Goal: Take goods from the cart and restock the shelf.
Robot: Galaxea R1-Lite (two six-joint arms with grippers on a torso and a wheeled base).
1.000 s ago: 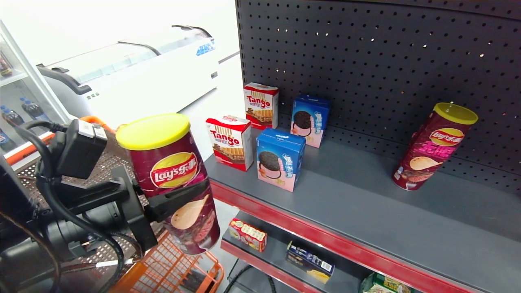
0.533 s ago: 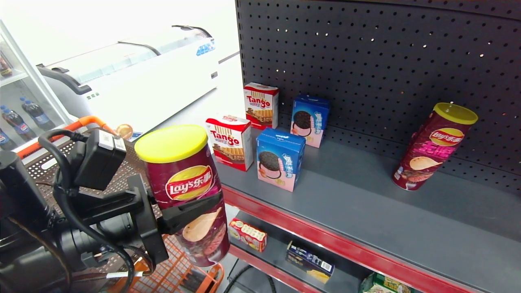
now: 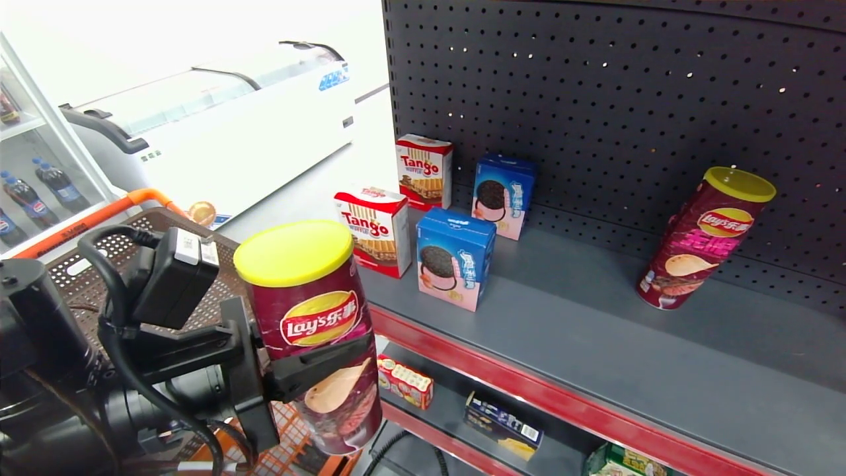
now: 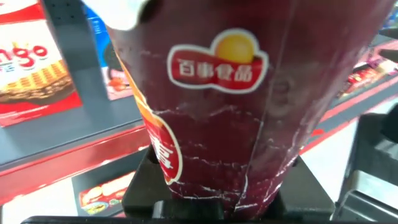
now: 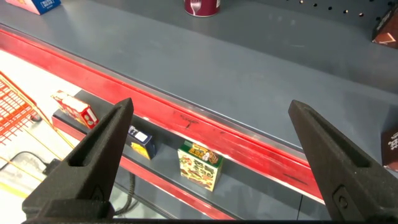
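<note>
While the left tool is clamped on an upright chip can above the cart, just off the front of the shelf, the right tool faces that shelf, fingers wide apart, empty.

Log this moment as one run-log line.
left tool: shut on chip can, between cart and shelf | right tool: open, facing shelf edge | second chip can: on shelf, at back

At 8 o'clock in the head view, a fat round black left arm. At its 1 o'clock, a small black box with white stickers. Thick black cables looping around it. Flat black left fingers. In the right wrist view, two pointy black right fingers, smooth and plain.
</note>
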